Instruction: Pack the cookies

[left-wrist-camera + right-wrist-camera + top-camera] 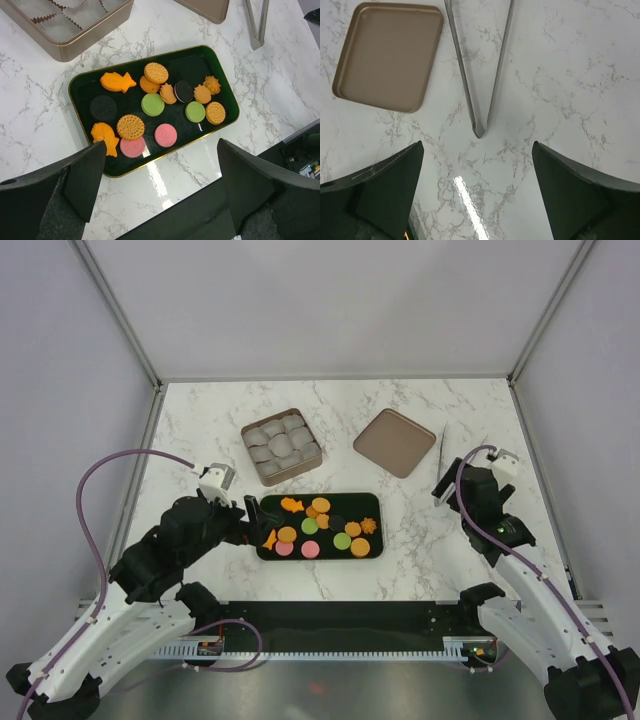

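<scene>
Several cookies (322, 528) lie on a dark green tray (368, 502) at the table's middle; the left wrist view shows them (152, 104) as orange, green, pink and black discs plus orange fish and flower shapes. A tan square tin (281, 445) holds pale grey paper cups (280, 443). My left gripper (249, 512) is open and empty at the tray's left end; in the left wrist view (160, 175) it hangs over the tray's near edge. My right gripper (444, 486) is open and empty, hovering by metal tongs (479, 75).
The tin's flat tan lid (395, 441) lies right of the tin, also in the right wrist view (387, 55). The tongs (441, 447) lie at the right, beside the lid. Grey walls enclose the white marble table (200, 420).
</scene>
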Robot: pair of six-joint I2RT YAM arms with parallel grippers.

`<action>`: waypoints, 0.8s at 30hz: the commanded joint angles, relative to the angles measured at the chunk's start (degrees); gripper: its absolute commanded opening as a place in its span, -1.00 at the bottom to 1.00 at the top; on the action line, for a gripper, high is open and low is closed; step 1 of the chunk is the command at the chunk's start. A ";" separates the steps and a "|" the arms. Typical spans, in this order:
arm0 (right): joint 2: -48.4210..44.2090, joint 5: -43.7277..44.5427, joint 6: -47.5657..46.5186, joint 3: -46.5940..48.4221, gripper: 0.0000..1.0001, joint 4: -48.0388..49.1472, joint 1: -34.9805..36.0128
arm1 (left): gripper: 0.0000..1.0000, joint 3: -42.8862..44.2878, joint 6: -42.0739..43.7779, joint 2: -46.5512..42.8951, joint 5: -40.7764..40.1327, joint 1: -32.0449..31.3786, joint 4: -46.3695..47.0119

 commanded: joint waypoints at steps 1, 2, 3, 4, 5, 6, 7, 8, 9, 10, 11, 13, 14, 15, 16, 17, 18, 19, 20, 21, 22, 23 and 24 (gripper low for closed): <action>1.65 2.68 -0.89 0.92 0.96 -0.23 -0.06 | 1.00 0.09 -0.96 0.06 0.72 -0.16 0.79; 2.44 2.86 -1.33 1.27 0.96 -0.49 -0.06 | 0.99 0.00 -0.96 0.15 0.81 -0.16 0.79; 4.53 3.56 -1.77 2.14 0.96 -0.58 -0.06 | 1.00 0.00 -0.96 0.06 0.90 -0.16 0.88; 5.77 4.09 -2.21 2.59 0.96 -0.50 -0.06 | 0.99 -0.09 -0.96 0.06 0.98 -0.16 0.88; 7.18 4.96 -2.21 3.11 0.96 -0.32 -0.06 | 0.99 0.00 -0.96 0.06 1.07 -0.07 0.88; 9.97 5.49 -2.74 3.81 0.96 0.38 -0.14 | 1.00 -0.09 -0.88 0.06 1.25 -0.16 0.97; 11.39 3.93 -3.87 4.08 0.96 1.51 -0.67 | 1.00 0.00 -0.87 0.06 1.25 -0.07 0.97; 14.54 2.70 -4.67 4.26 0.96 3.96 -1.02 | 0.99 -0.09 -0.87 0.06 1.25 -0.07 0.97; 16.23 1.47 -5.46 5.13 0.96 4.77 -1.54 | 1.00 0.00 -0.87 0.15 1.34 -0.16 0.97; 17.90 -0.90 -5.90 5.66 0.96 5.39 -2.85 | 1.00 -0.09 -0.79 0.15 1.34 -0.16 0.88; 19.65 -1.79 -6.34 5.93 0.96 7.05 -3.48 | 0.99 0.00 -0.87 0.15 1.25 -0.07 0.97; 24.57 -4.51 -7.48 7.16 0.96 8.64 -5.84 | 1.00 -0.09 -0.87 0.06 1.42 -0.16 0.97; 27.64 -6.26 -7.58 7.51 0.96 9.86 -6.38 | 1.00 -0.09 -0.79 0.06 1.42 -0.16 0.88; 29.06 -6.80 -7.66 8.21 0.96 10.57 -7.08 | 1.00 -0.09 -0.87 0.06 1.51 -0.16 0.97; 30.47 -7.59 -8.27 8.48 0.96 11.19 -8.22 | 1.00 -0.09 -0.87 -0.03 1.51 -0.16 0.97; 33.18 -9.34 -8.63 8.83 0.96 12.41 -8.66 | 0.99 -0.09 -0.79 -0.12 1.51 -0.16 0.97; 34.42 -9.62 -8.98 9.79 0.96 12.86 -9.02 | 1.00 -0.09 -0.79 -0.12 1.60 -0.16 0.97; 35.48 -9.71 -9.33 10.23 0.95 13.47 -9.37 | 0.99 -0.17 -0.79 -0.12 1.60 -0.16 1.05; 37.58 -9.88 -10.03 10.50 0.96 14.87 -9.37 | 0.99 -0.09 -0.87 -0.12 1.60 -0.25 0.97; 38.73 -10.06 -10.30 11.46 0.95 15.15 -9.63 | 1.00 -0.17 -0.79 -0.12 1.60 -0.16 1.05; 39.96 -9.97 -10.56 12.16 0.92 15.15 -9.90 | 1.00 -0.17 -0.87 -0.03 1.60 -0.16 1.06; 42.24 -9.80 -10.74 12.78 0.92 15.15 -10.07 | 1.00 -0.17 -0.87 -0.12 1.60 -0.25 0.97; 43.13 -8.75 -10.83 13.66 0.91 15.23 -10.34 | 1.00 -0.09 -0.87 -0.12 1.60 -0.25 0.97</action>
